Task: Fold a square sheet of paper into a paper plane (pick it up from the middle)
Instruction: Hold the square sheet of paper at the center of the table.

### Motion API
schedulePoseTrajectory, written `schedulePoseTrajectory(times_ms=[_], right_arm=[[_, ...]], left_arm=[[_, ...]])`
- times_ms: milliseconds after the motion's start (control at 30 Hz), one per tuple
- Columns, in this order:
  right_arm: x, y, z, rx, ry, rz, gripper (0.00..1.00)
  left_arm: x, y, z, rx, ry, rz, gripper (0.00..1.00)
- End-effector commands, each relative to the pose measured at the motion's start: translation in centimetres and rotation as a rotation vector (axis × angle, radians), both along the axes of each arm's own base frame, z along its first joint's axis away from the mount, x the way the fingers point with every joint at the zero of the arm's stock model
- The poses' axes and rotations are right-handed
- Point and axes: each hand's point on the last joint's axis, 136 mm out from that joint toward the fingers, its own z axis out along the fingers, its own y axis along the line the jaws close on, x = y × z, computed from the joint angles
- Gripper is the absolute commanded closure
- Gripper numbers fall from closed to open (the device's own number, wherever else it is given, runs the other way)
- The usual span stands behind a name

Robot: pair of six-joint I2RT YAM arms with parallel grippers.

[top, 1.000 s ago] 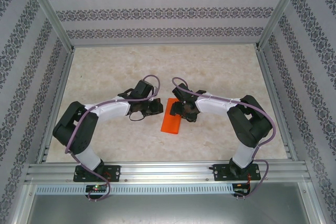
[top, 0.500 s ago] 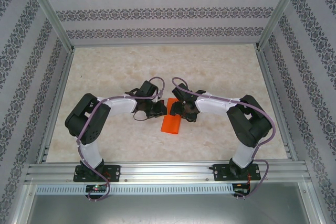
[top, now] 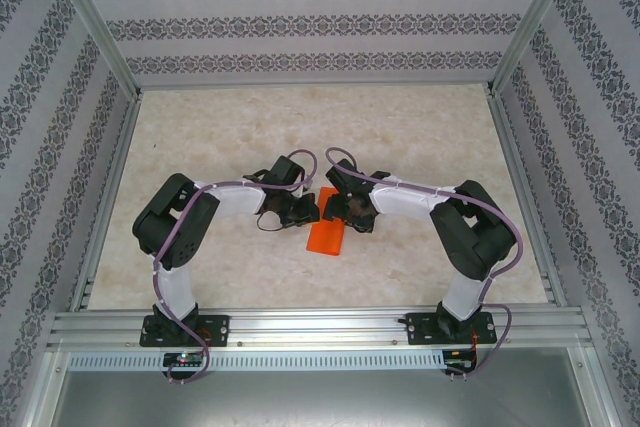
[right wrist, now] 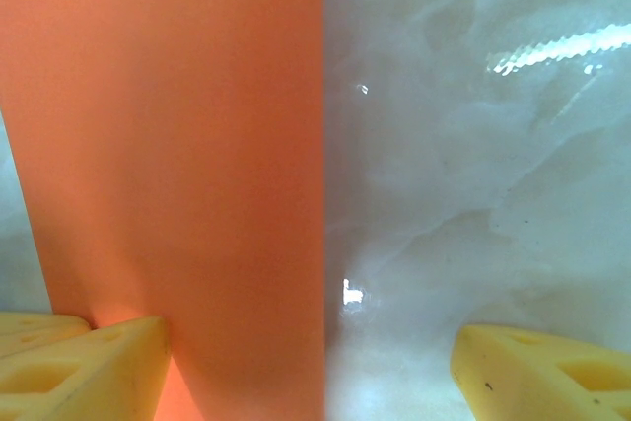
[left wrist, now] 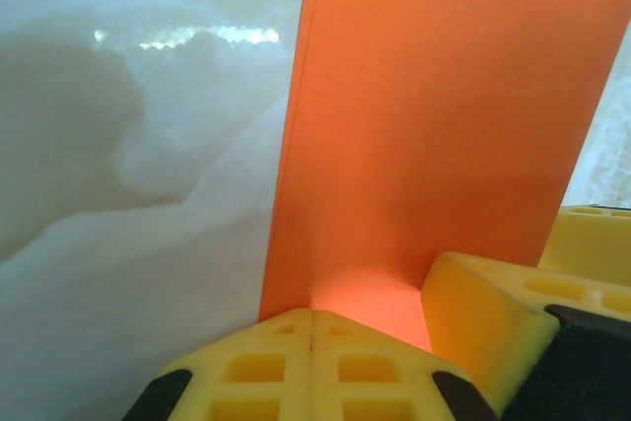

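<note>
As left fingers (left wrist: 246, 377) touch its edge, orange paper (left wrist: 434, 125) lies flat.

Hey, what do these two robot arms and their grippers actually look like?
The left arm and right arm have chunky black joints, white links and a purple cable each. The fingers are yellow blocks with moulded rectangular recesses.

My three eyes: one up high, two down low.
My top camera sits above and behind my arms and looks down on the whole pale marbled table top (top: 200, 137). My two wrist cameras look from very close, one from each side, at the folded bright orange paper strip (left wrist: 434, 125). All three views share that strip.
</note>
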Motion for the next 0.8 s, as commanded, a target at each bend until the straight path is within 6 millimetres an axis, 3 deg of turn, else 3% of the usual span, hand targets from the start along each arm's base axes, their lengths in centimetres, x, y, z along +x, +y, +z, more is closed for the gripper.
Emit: schedulePoseTrajectory(times_ms=[0, 100, 233, 433, 567, 767], right_arm=[[-2.4, -0.8, -4.7, -0.052, 0.106, 0.006, 0.21], [-1.9, -0.2, -3.7, -0.023, 0.082, 0.011, 0.2], [-0.5, 0.5, -0.5, 0.033, 0.001, 0.011, 0.2], [0.7, -0.4, 3.7, 0.087, -0.106, -0.019, 0.19], [0.6, -0.6, 2.8, 0.132, -0.079, -0.046, 0.19], [0.5, 0.6, 1.3, 0.177, -0.043, -0.032, 0.21]], left_arm=[[-0.2, -0.3, -0.9, 0.026, 0.009, -0.016, 1.0], [-0.5, 0.0, -1.4, 0.045, 0.014, -0.023, 1.0], [-0.6, 0.5, -1.7, 0.075, 0.011, -0.022, 1.0], [-0.3, 0.3, -1.2, 0.067, -0.004, -0.034, 1.0], [0.0, -0.1, -0.6, 0.058, -0.019, -0.045, 1.0], [0.0, -0.3, -0.5, 0.049, -0.016, -0.052, 1.0]])
